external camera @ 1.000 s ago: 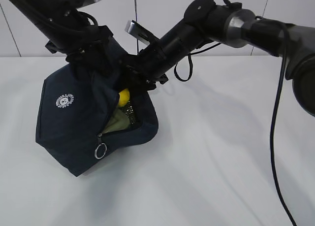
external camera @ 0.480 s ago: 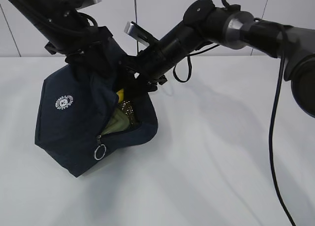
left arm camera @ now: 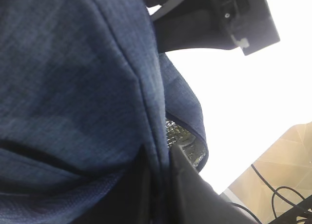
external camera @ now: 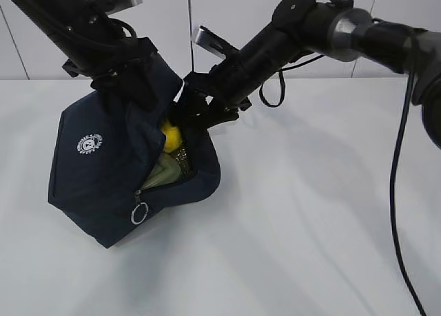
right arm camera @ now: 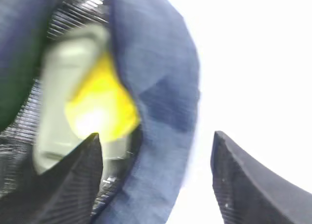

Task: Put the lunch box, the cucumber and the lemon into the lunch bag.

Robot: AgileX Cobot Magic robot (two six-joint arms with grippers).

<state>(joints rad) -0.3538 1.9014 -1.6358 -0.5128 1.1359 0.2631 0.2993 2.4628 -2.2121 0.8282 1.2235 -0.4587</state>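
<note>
The dark navy lunch bag (external camera: 103, 164) hangs tilted over the white table, mouth to the right. My left gripper (left arm camera: 163, 185) is shut on a fold of its fabric (left arm camera: 73, 87) near the top. In the mouth, the yellow lemon (external camera: 169, 135) rests on the pale green lid of the lunch box (external camera: 164, 170). My right gripper (right arm camera: 156, 151) stands open just outside the mouth, straddling the bag's rim (right arm camera: 156, 87), holding nothing. The lemon (right arm camera: 100, 107) and the lid (right arm camera: 58, 102) lie just beyond its left finger. A dark green blur (right arm camera: 14, 87) beside the lid may be the cucumber.
The bag's silver lining (left arm camera: 178, 136) shows inside the mouth. The zipper's metal ring pull (external camera: 140, 213) hangs at the lower end of the opening. Both black arms reach to the bag from opposite sides. White table (external camera: 310, 226) stretches right and in front; cables hang at the right.
My right gripper has opened wider and moved a little to the right at the bag's mouth. The lemon stays in the opening on the lid. The left gripper keeps its hold.
</note>
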